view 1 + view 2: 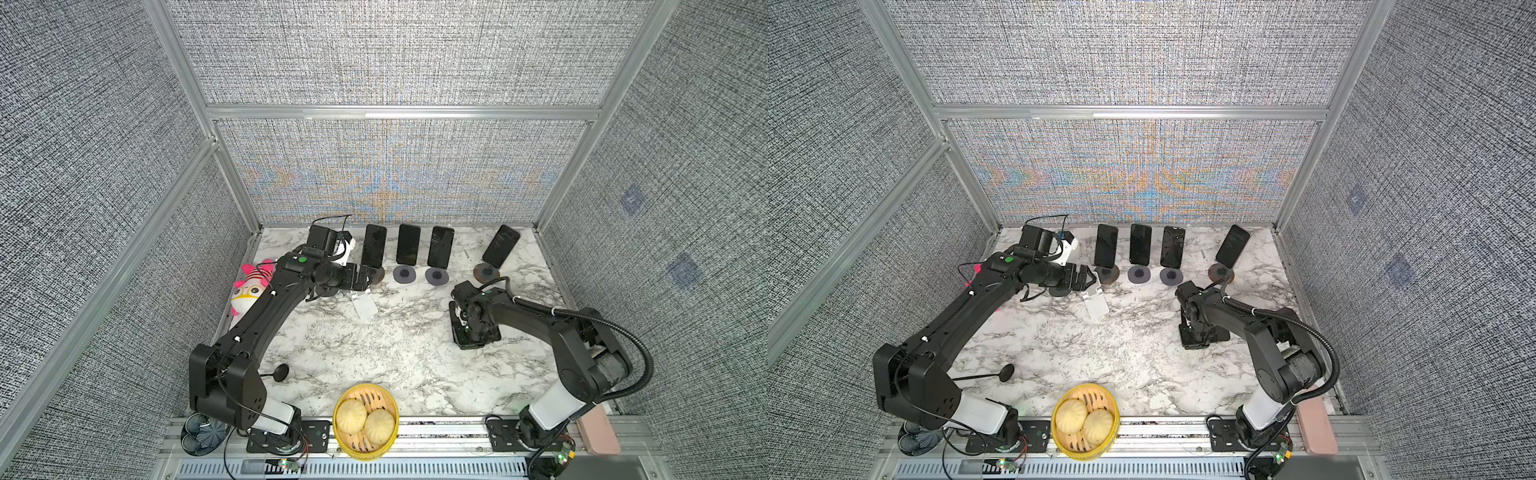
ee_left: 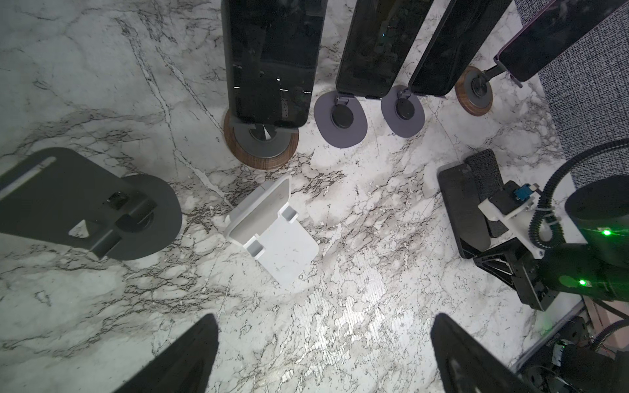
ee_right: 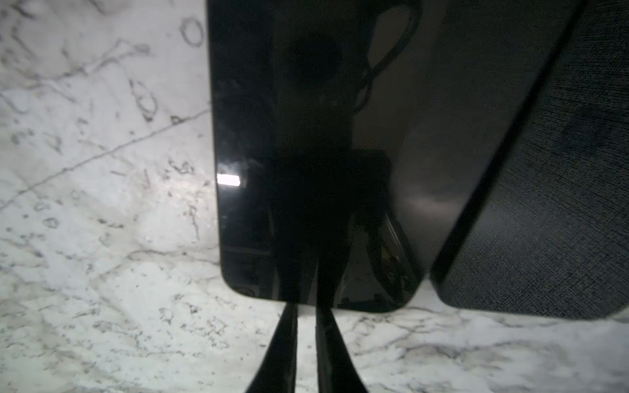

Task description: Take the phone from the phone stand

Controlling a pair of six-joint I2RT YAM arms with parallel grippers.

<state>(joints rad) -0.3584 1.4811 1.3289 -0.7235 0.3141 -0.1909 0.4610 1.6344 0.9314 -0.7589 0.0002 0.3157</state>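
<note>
Several black phones stand upright on stands along the back wall. The leftmost phone (image 1: 374, 246) (image 2: 272, 61) rests on a wood-rimmed round stand (image 2: 262, 153). My left gripper (image 1: 371, 277) (image 2: 326, 320) hangs open just in front of that stand's base, with only marble between its fingers. My right gripper (image 3: 306, 309) (image 1: 467, 338) points down at the table on the right. It is shut, with only a slit left between the fingers. Its tips are at the near edge of a black phone (image 3: 306, 136) (image 2: 456, 204) lying flat on the table. A dark textured phone (image 3: 561, 187) lies beside it.
An empty white stand (image 1: 365, 305) (image 2: 272, 224) and an empty black stand (image 2: 78, 204) sit under and beside my left wrist. A pink plush toy (image 1: 249, 286) lies at the left edge. At the front are a black ladle (image 1: 280, 372) and a bamboo steamer (image 1: 338, 403) holding two buns.
</note>
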